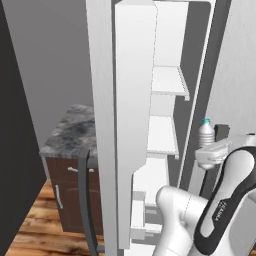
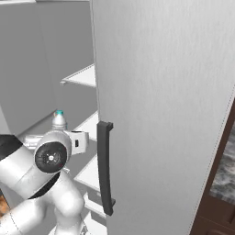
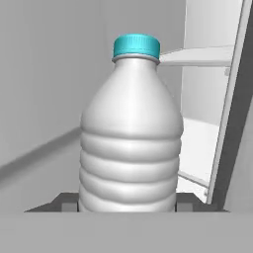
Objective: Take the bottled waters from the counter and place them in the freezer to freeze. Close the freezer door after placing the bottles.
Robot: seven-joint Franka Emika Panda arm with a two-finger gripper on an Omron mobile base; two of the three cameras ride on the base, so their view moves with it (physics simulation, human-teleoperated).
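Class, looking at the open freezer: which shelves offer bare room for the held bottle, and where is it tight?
The white shelves between the freezer walls look bare. It is tight at the opening, where the teal-capped bottle in the fingers passes the compartment's dark edge.

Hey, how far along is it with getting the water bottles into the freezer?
Partway. The freezer door stands open, and the pincer is shut on the teal-capped bottle, upright and close to the freezer opening, not yet on a shelf. The visible shelves look bare, so I can't tell where the other bottle is. Left: set this bottle inside, and close the door once both bottles are in.
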